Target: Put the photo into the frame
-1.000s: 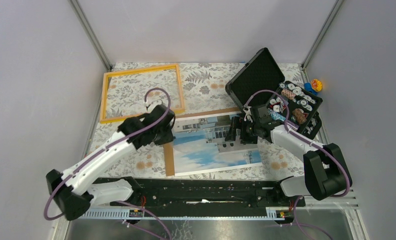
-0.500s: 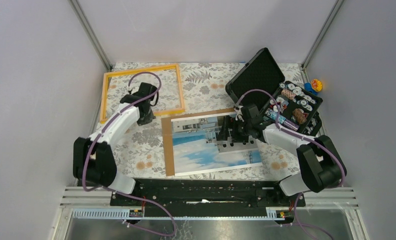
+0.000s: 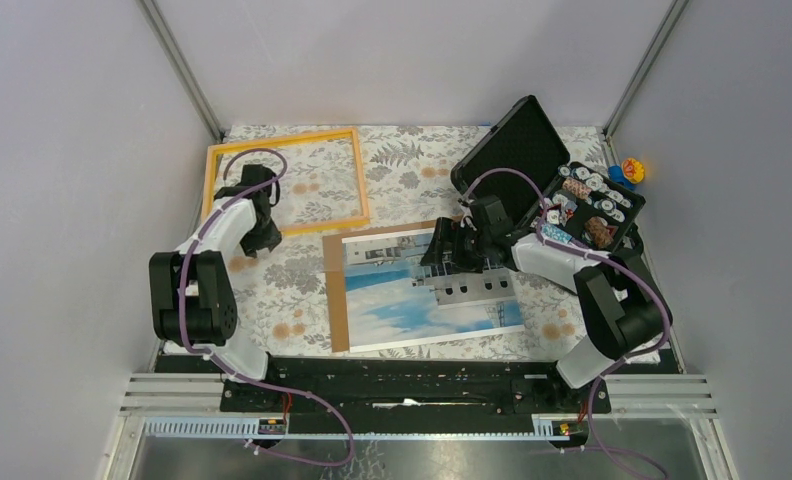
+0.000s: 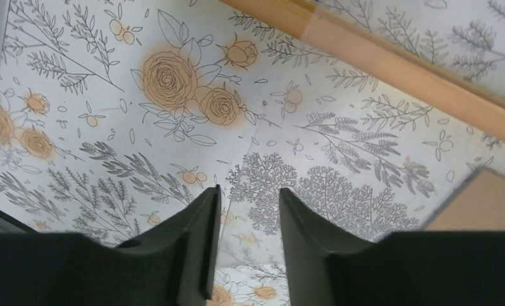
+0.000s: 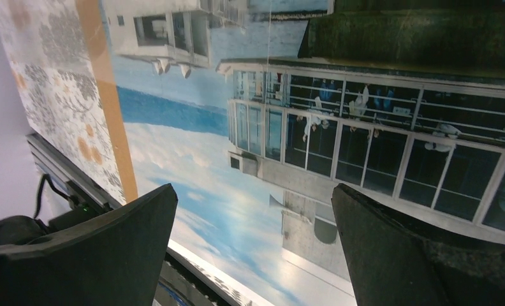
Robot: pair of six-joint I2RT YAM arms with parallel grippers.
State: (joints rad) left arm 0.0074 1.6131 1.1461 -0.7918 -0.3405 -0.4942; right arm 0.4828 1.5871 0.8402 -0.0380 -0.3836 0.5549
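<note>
The left gripper (image 4: 248,191) is pointing down over the flowered tablecloth (image 3: 412,170) with its two dark fingers (image 4: 202,242) standing slightly parted. A narrow strip of cloth is showing through the gap, and they are gripping nothing. Just ahead of it in the left wrist view, the near rail of the frame (image 4: 390,60) is running slantwise across the cloth, and a corner of the brown backing board (image 4: 479,197) is showing at the right edge. The right gripper (image 5: 255,191) is hovering with its fingers spread wide, also holding nothing, directly above the photo (image 5: 205,159). The print's white building and blue sky are filling the space between the fingertips. Seen from above, the photo is lying flat on the backing board in the middle of the table, on the near side, with a brown strip of the board showing along its left and far edges. The frame is lying flat on the cloth at the far left with only tablecloth inside it, so the photo is sitting outside it. The frame's near right corner is lying close to the board's far left corner. Behind the right arm, a black case (image 3: 517,150) is standing open at the far right, its tray holding small assorted items too small to identify.
</note>
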